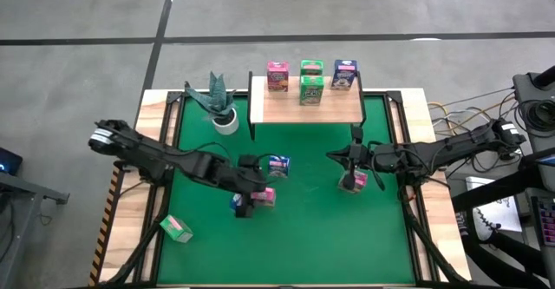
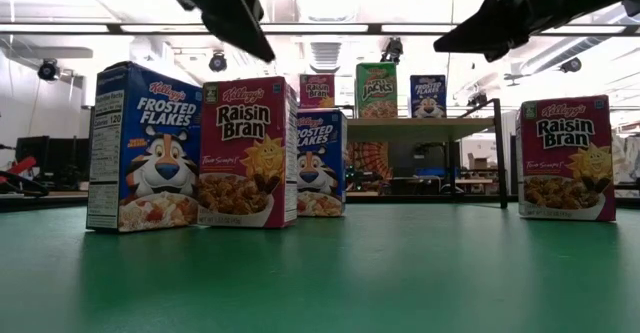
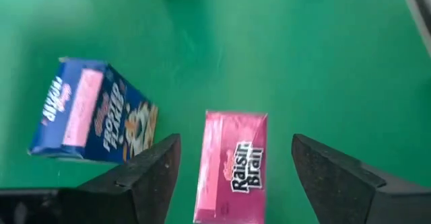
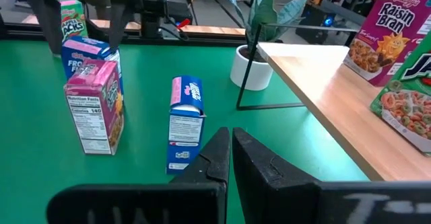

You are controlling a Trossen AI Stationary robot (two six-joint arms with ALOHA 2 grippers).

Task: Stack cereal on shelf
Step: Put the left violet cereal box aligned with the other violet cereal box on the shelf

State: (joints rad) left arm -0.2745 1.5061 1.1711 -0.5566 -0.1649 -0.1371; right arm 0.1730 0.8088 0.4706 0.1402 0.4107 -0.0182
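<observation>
The left gripper [image 3: 232, 177] hung over a pink Raisin Bran box [image 3: 232, 167] near the centre of the surface [image 1: 312, 228], jaws spread wide on either side, touching nothing; the box stood upright, long axis vertical; a blue Frosted Flakes box [image 3: 91, 109] stood just beside it, so a skewed descent could probably topple either; the right gripper [image 4: 229, 160], jaws shut and empty, waited at three o'clock; the shelf [image 1: 308, 108] at twelve o'clock held four boxes.
</observation>
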